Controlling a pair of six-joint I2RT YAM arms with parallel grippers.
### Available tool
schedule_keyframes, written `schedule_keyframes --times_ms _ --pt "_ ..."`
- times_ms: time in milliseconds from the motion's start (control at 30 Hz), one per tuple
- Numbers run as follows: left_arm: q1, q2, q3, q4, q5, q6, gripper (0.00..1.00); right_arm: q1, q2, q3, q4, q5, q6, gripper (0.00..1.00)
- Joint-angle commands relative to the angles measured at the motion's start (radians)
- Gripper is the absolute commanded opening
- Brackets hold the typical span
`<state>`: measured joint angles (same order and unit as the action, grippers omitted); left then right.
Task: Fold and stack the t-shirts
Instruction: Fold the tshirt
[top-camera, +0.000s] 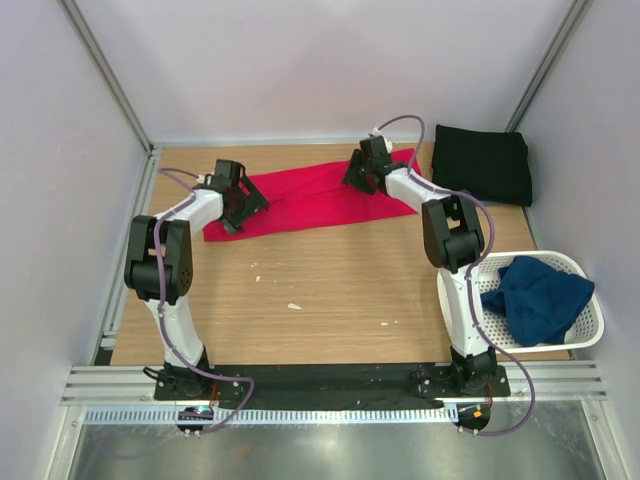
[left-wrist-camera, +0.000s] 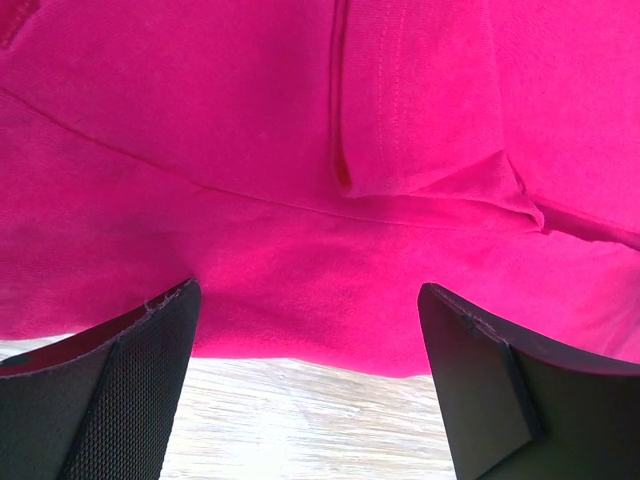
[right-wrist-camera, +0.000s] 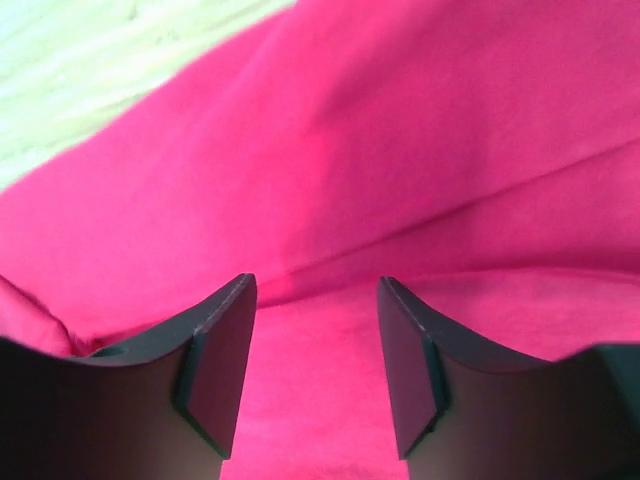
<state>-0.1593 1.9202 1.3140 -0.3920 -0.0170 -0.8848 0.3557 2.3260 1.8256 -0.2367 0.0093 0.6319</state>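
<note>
A: "So, table (top-camera: 330, 290), far side: red t-shirt (top-camera: 310, 195) lies spread. Gripped?"
B: "No: left jaws gape wide over its near edge, right jaws stand apart above cloth. Pinch both ends level, then fold."

white basket (top-camera: 545, 258) sits at the wooden table's (top-camera: 330, 290) right edge.

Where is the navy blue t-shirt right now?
Top view: the navy t-shirt lies bunched in the white basket at the table's right edge, beside the right arm, with the black t-shirt beyond it.
</note>
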Motion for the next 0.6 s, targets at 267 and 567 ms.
schedule_keyframes --times_ms 267,567 --pt "0.032 -0.086 0.076 0.021 0.009 -0.025 0.91 -0.09 -0.048 0.181 -0.116 -0.06 -0.329 0.68" --pt "0.04 0.013 0.099 0.033 -0.054 -0.152 0.91 -0.106 0.1 0.336 -0.156 0.032 -0.629 0.79"
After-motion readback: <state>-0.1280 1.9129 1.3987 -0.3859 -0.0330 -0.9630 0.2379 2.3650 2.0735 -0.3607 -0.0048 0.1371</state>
